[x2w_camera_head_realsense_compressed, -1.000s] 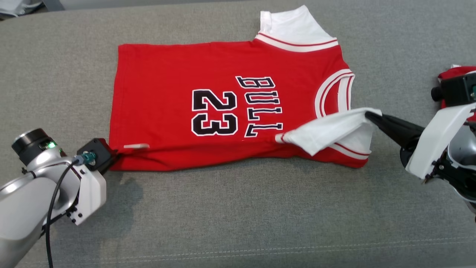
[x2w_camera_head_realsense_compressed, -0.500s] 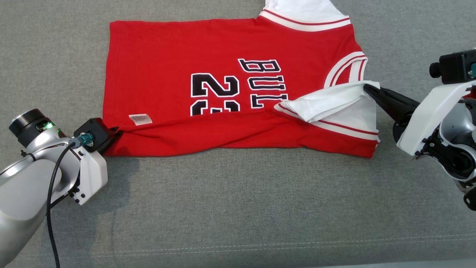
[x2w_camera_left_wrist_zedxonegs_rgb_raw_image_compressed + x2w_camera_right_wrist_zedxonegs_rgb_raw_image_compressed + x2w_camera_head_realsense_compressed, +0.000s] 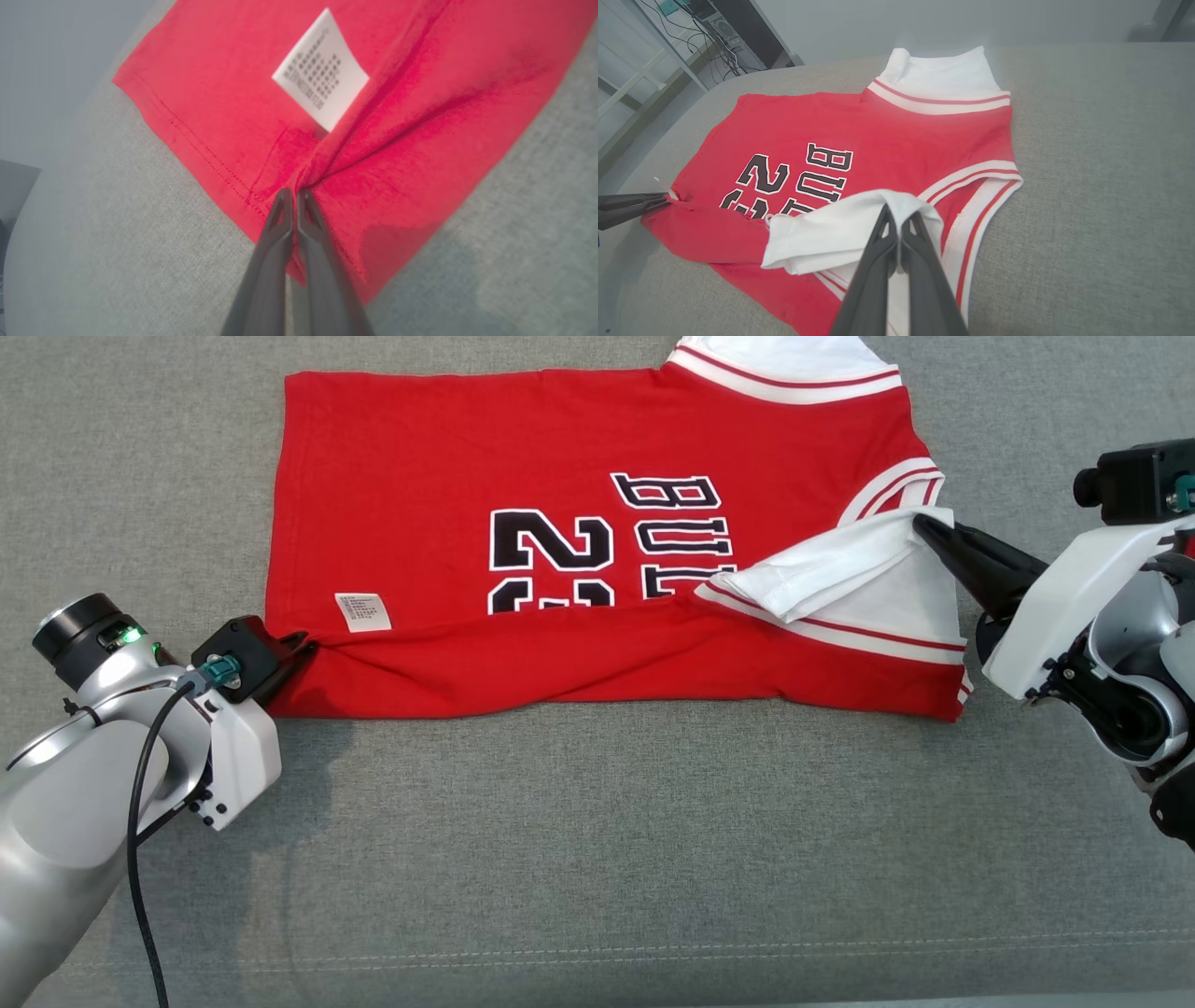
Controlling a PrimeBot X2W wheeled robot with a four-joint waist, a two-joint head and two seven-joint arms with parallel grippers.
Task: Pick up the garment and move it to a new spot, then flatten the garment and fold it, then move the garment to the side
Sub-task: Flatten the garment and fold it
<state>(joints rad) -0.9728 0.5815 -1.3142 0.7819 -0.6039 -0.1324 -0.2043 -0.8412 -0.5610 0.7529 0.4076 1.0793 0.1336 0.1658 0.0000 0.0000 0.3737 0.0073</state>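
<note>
Grey cushion [image 3: 597, 859]; garment [image 3: 420, 457] edge between fingers [image 3: 273, 247]

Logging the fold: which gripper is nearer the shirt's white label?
Left. The left gripper pinches the shirt hem just beside the label; the right gripper holds the white sleeve at the opposite end.

A robotics lab or test room is suggested rather than a home. A wide grey woven upholstered surface [image 3: 597, 859] with a stitched seam [image 3: 653, 957] is seen, sofa-like. Beyond its edge, a white metal shelving frame [image 3: 668, 43], loose black cables [image 3: 679, 21] and a grey vented computer case [image 3: 731, 44] are set before a bare pale grey wall [image 3: 948, 18].
</note>
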